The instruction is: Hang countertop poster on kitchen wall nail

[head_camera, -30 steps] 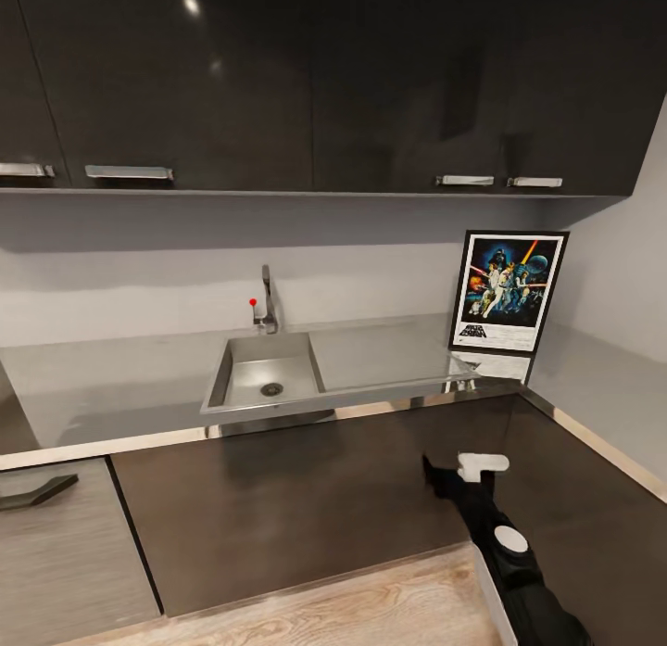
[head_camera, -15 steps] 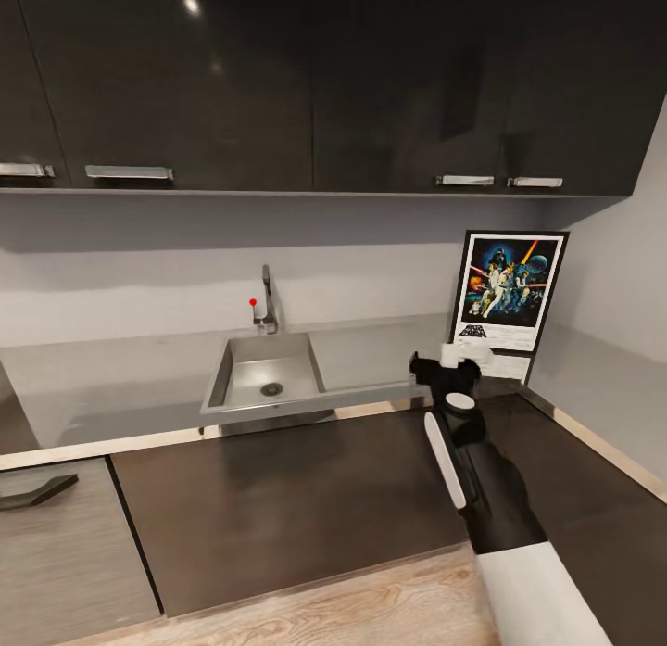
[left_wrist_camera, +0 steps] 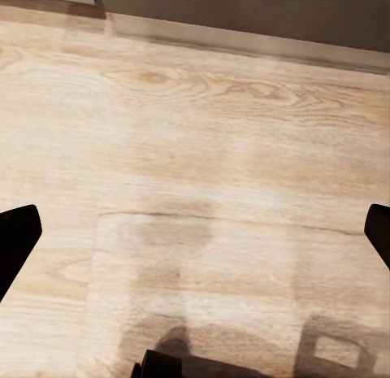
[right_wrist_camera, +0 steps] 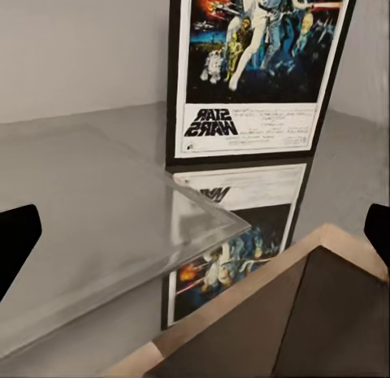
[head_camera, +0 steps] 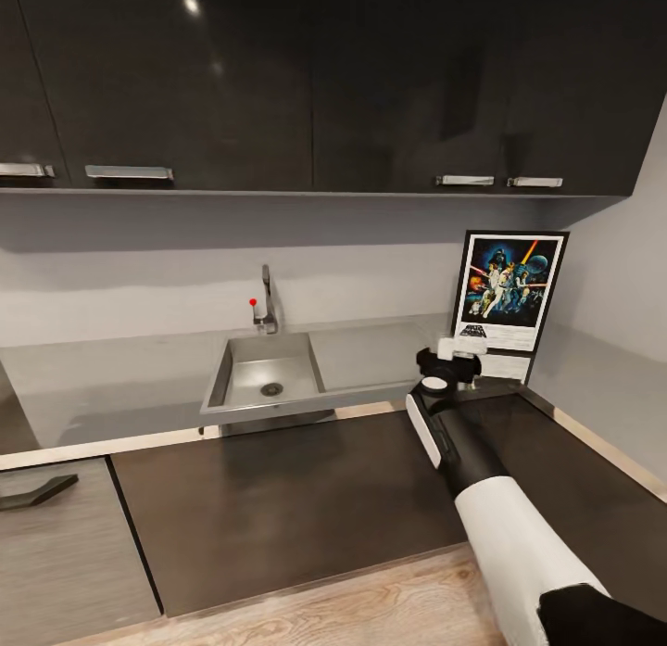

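Right tool (head_camera: 460, 348) is wide open, both black fingertips (right_wrist_camera: 18, 246) sitting at the far edges of the wrist view with nothing between them, not touching anything. It hangs over the front edge of the tabletop (head_camera: 120, 377), and the poster (head_camera: 509, 292) is straight ahead of it, just beyond the fingers and slightly to its right. The poster stands upright in the corner, leaning back on the wall, its foot on the tabletop, with its reflection showing in the glossy surface below. The right arm (head_camera: 500, 516) is stretched forward and up from the lower right, wrist roughly level. Off to the tool's left is the sink (head_camera: 266, 373) with the tap (head_camera: 267, 298) behind it; dark cabinets (head_camera: 306, 81) hang above.

Left tool (left_wrist_camera: 195, 232) is also spread wide, empty, pointing down at the wooden floor (left_wrist_camera: 195, 150).
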Available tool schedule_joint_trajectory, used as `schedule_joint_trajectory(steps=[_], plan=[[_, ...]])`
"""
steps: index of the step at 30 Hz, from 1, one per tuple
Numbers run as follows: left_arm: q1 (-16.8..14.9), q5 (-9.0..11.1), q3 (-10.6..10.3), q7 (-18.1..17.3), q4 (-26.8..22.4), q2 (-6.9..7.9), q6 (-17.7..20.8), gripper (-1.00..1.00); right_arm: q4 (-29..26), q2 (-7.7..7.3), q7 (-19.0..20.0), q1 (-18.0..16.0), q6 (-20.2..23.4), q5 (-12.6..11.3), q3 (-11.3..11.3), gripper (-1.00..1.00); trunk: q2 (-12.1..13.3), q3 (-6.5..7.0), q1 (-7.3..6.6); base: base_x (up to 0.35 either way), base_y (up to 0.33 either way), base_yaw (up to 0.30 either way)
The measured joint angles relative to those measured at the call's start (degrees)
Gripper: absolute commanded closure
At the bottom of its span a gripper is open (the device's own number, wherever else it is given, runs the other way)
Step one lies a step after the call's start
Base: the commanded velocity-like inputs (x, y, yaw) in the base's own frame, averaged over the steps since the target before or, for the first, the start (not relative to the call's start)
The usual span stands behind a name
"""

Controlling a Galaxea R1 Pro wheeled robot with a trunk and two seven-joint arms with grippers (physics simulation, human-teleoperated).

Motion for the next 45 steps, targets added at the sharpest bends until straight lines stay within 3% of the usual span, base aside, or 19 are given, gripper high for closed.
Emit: schedule_joint_trajectory(steps=[5, 10, 13, 24, 30, 37, 45], plan=[[0.0, 0.0, 0.0, 0.0, 0.0, 0.01, 0.0, -1.00, 6.9, -0.02, -3.0, -2.0, -3.8, -1.3, -0.2, -1.00, 0.0, 0.00, 0.00, 0.000, 0.000, 0.000], [0.0, 0.1, 0.1, 0.0, 0.0, 0.01, 0.0, -1.00, 8.5, 0.00, -3.5, -2.5, -5.7, -2.9, -0.2, -1.00, 0.0, 0.00, -0.01, 0.041, -0.034, 0.000], [0.0, 0.0, 1.7, -0.1, 0.0, 0.02, 0.1, -1.00, 9.0, -0.02, -3.7, -2.6, -6.2, -3.6, -0.3, -1.00, 0.0, 0.00, -0.02, 0.197, -0.176, 0.000], [0.0, 0.0, 2.1, 0.0, 0.0, -0.02, 0.2, -1.00, 10.9, -0.03, -3.7, -3.5, -6.3, -4.9, -0.3, -1.00, 0.0, 0.00, -0.03, 0.238, -0.225, 0.000], [0.0, 0.0, 2.2, 0.0, 0.0, 0.02, 0.2, -1.00, 16.7, -0.01, -3.7, -7.0, -6.8, -6.1, -0.4, -1.00, 0.0, 0.00, -0.03, 0.242, -0.231, 0.000], [0.0, 0.0, 5.0, -0.1, 0.0, -0.02, 0.2, -1.00, 23.1, 0.43, -3.7, -11.6, -7.1, -6.1, -0.5, -1.00, 0.0, 0.00, -0.02, 0.225, -0.210, 0.000], [0.0, 0.0, 5.5, -0.1, 0.0, -0.05, 0.3, -1.00, 25.1, 1.57, -5.7, -13.5, -9.5, -6.6, -0.6, -1.00, 0.0, 0.00, 0.00, 0.052, -0.045, 0.000]])
